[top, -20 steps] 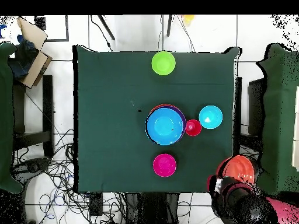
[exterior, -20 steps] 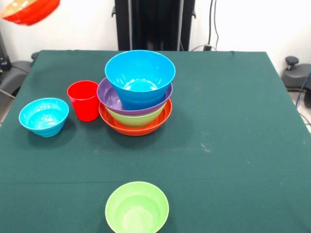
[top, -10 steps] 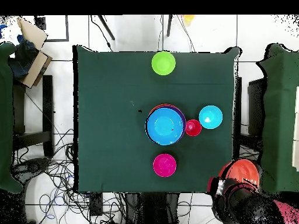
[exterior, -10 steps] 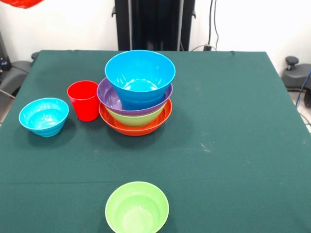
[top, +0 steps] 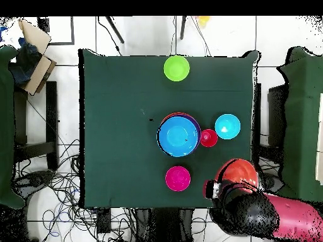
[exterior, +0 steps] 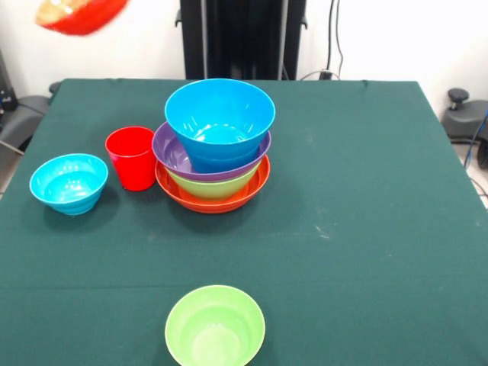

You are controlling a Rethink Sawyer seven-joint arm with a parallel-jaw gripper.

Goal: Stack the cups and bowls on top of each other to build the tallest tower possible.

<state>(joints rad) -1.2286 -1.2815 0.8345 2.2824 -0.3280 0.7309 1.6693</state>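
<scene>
We find no brand, label or writing readable on any item.

The arm [top: 277, 217] enters the overhead view from the lower right, red with a black wrist section, reaching over the table's [exterior: 366, 191] corner on the robot's side. An orange bowl [exterior: 80, 14] hangs in the air at the upper left of the front view, tilted, off the table; overhead it sits right at the arm's end [top: 236, 173]. The jaws are hidden in both views, so we cannot tell how far apart they stand, but they hold the bowl.

The tower [exterior: 216, 145] stands near the table's middle: a wide orange base bowl [exterior: 213, 200], a green bowl [exterior: 213, 185] nested in it, a purple bowl [exterior: 171, 156] above that, and a blue bowl [exterior: 219, 114] on top, upright. We cannot tell whether further bowls are nested inside.

The red cup [exterior: 132, 158] stands upright just beside the tower. A lone blue bowl [exterior: 69, 183] sits beyond the cup, apart from it. A second green bowl [exterior: 215, 325] rests near the table edge far from the robot. The magenta bowl [top: 178, 178] sits between tower and robot, seen overhead only.
</scene>
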